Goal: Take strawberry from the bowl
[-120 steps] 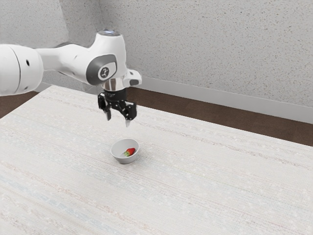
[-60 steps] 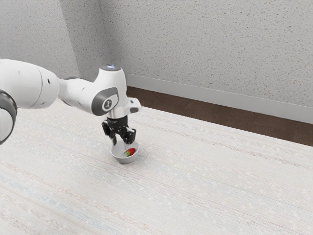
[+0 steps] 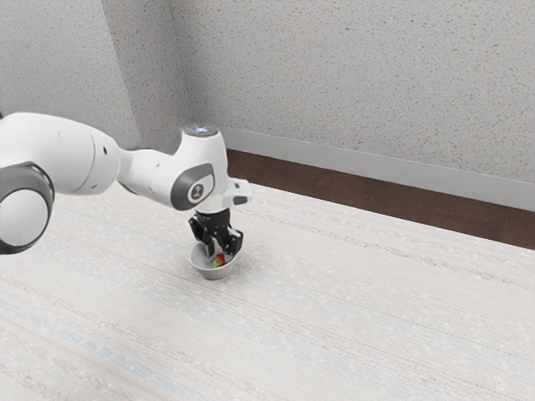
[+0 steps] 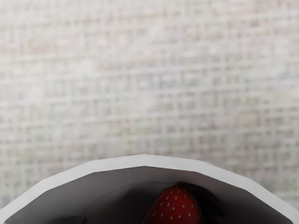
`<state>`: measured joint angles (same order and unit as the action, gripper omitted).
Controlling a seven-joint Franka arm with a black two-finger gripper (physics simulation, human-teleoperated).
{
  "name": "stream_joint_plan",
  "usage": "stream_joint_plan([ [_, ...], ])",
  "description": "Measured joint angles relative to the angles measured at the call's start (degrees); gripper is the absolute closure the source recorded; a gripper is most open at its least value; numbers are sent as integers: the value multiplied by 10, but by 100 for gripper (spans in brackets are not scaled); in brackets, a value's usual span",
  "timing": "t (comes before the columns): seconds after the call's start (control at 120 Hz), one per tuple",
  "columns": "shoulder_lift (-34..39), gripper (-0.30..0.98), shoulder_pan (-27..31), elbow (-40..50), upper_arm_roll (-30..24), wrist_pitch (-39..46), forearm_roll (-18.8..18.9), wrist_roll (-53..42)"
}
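Strawberry (image 3: 219, 261) in the exterior view: it sits inside the grey bowl (image 3: 212, 273), its green leaves toward seven o'clock. The black two-finger gripper (image 3: 220, 253) has come down from twelve o'clock, its fingers now within the rim and standing apart, so it looks open around the fruit. Reaching seems nearly done; closing and lifting remain.

In the wrist view, the red, seeded end lies just inside the rim, with the woven tabletop (image 4: 145, 88) beyond; a closing finger could brush the wall.
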<state>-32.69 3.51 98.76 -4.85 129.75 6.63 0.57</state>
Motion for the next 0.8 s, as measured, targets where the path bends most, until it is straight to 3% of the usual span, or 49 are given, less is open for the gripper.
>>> stream_joint_plan([
  [0.383,28,69,3,11,0,7,7,-4],
  [0.592,98,75,-17,45,-3,4,17,10],
  [0.8,95,77,-46,39,-44,4,21,24],
])
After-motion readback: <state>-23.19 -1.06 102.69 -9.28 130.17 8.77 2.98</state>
